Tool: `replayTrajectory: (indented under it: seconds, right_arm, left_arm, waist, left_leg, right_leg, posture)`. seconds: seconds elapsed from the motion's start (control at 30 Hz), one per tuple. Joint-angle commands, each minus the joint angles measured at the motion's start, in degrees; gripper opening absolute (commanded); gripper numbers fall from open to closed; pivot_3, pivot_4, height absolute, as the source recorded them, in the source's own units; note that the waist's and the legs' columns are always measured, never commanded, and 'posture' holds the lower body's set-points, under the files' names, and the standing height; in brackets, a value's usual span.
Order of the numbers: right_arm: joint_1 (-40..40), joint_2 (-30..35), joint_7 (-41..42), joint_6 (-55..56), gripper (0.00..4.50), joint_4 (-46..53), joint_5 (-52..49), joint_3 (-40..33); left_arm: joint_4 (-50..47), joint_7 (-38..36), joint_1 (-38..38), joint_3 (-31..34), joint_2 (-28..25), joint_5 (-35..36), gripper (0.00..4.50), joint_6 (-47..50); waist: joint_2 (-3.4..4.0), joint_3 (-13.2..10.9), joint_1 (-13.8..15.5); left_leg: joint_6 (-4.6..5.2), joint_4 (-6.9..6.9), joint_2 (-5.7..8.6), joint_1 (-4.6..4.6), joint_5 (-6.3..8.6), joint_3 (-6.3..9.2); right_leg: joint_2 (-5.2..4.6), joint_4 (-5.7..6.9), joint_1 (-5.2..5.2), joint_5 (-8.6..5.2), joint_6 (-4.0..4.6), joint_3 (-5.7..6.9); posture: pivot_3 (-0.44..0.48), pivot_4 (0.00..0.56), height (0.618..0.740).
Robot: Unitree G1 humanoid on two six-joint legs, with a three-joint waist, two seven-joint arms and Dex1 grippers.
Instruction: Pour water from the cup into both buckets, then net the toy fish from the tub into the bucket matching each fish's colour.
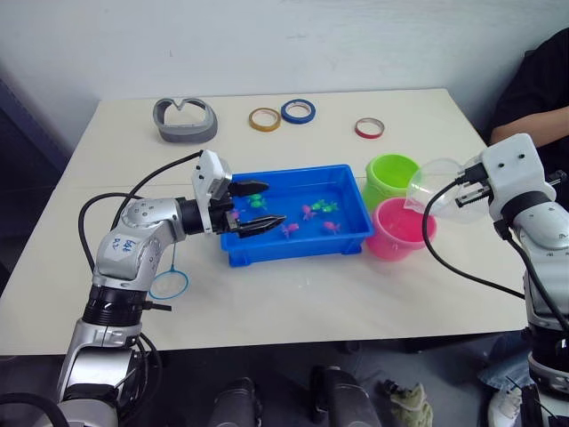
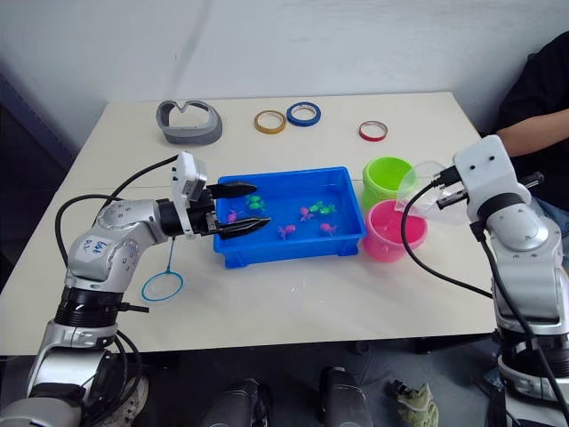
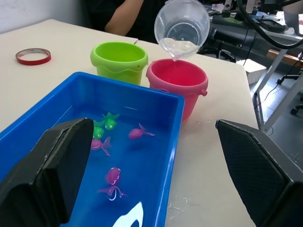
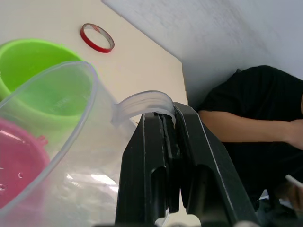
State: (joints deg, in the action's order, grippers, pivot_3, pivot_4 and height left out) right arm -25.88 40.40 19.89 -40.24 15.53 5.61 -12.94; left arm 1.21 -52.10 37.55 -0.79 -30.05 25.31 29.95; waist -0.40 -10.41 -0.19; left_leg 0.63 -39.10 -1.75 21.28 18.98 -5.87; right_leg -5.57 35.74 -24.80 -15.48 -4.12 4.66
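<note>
Pouring water into the pink bucket [image 1: 398, 229], the right gripper [image 4: 166, 124] is gripping the tilted cup [image 3: 182, 27]. Pink and green fish [image 3: 110, 121] are floating in the blue tub [image 1: 293, 245], where the left gripper [image 1: 256, 206] is hovering, spread wide.

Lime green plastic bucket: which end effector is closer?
Right. The right end effector holds the clear plastic cup just beside the lime green plastic bucket; the left end effector hovers across the blue rectangular tub.
</note>
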Motion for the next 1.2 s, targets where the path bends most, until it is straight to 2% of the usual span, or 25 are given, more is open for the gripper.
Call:
replayTrajectory:
  seconds: [0.03, 0.53, 0.9, 1.2]
  right_arm:
    - [-4.53, 0.07, -2.75, -1.59, 0.07, -1.15, 0.49, -1.65]
    - [-18.96, -0.48, -10.84, -0.34, 0.07, -16.06, 6.52, 6.87]
    - [-23.64, -2.34, -14.79, 0.25, 0.07, -20.44, 10.53, 10.76]
    - [-28.08, -4.51, -16.74, 3.79, 0.07, -28.24, 13.46, 15.27]
  left_arm:
    - [1.31, -0.39, 2.37, 0.28, 0.05, -0.85, 4.50, -1.82]
    - [3.12, -1.18, 3.15, -0.44, 0.31, -3.09, 4.50, -3.97]
    - [2.12, -0.68, 2.58, -0.24, 0.44, -3.28, 4.50, -3.85]
    - [0.49, 0.26, 1.22, 0.17, 0.30, -2.95, 4.50, -3.40]
  waist:
    - [0.00, 0.00, -0.02]
    - [0.00, 0.00, -0.08]
    - [0.00, 0.00, -0.22]
    - [0.00, 0.00, -1.09]
  left_leg:
    - [0.00, 0.00, 0.01, 0.00, 0.00, -0.01]
    - [0.01, 0.00, 0.03, 0.27, -0.07, -0.38]
    - [0.00, 0.00, 0.02, 0.27, -0.08, -0.49]
    - [0.00, 0.00, 0.02, 0.27, -0.08, -0.51]
  right_leg:
    - [0.00, 0.01, -0.01, 0.00, 0.00, -0.01]
    - [-0.01, 0.25, -0.60, 0.01, -0.01, -0.07]
    - [0.00, 0.29, -0.66, 0.01, -0.02, -0.14]
    - [-0.01, 0.29, -0.66, 0.02, -0.02, -0.21]
  posture:
    - [0.000, 0.150, 0.713]
    - [0.000, 0.150, 0.713]
    - [0.000, 0.150, 0.713]
    - [0.000, 0.150, 0.713]
